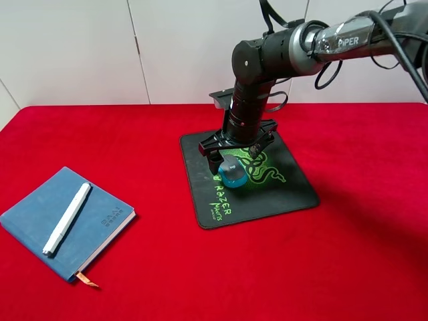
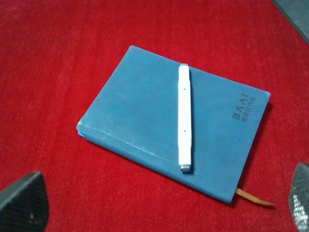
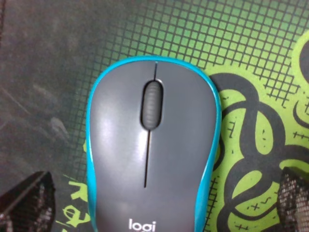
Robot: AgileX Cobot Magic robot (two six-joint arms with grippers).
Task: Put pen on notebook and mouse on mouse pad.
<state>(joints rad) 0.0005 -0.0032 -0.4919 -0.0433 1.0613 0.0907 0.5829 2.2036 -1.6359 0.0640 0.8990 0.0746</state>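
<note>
right arm bent down over mouse pad (image 1: 267,190) | right claw (image 1: 235,160) spread astride mouse (image 3: 152,150), which sits on pad | left claw (image 2: 159,203) spread, seen only by left wrist | pen (image 2: 185,117) on notebook (image 2: 145,116), near left

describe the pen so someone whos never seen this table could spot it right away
On the red table, look to the left side for the blue notebook. The pen lies on its cover: a slim, all-white stick, the only white thing there, well away from the black mouse pad.

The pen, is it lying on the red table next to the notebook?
No, the pen lies on top of the blue notebook, stretched across its cover, not on the red table.
</note>
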